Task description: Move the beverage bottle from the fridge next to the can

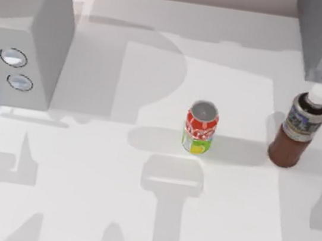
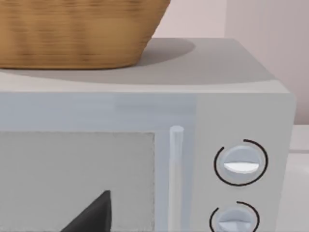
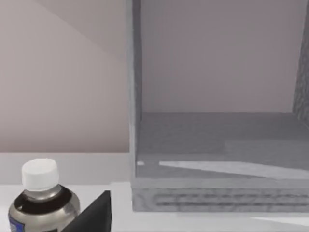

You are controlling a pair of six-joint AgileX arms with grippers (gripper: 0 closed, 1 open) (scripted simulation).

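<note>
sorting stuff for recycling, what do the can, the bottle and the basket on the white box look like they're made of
The can looks like metal: silvery top, glossy red and yellow-green printed wall. The bottle seems clear plastic, since the reddish-brown drink shows through, with a white cap and a dark label band. The basket looks like woven wicker or straw, tan and matte with ribbed rows.

Bright, even light on my feed. White surface (image 1: 136,213) carries soft grey shadows: arm-shaped ones along the near edge, one stretching left from the can (image 1: 200,127). No glare. Wrist views slightly soft.
</note>
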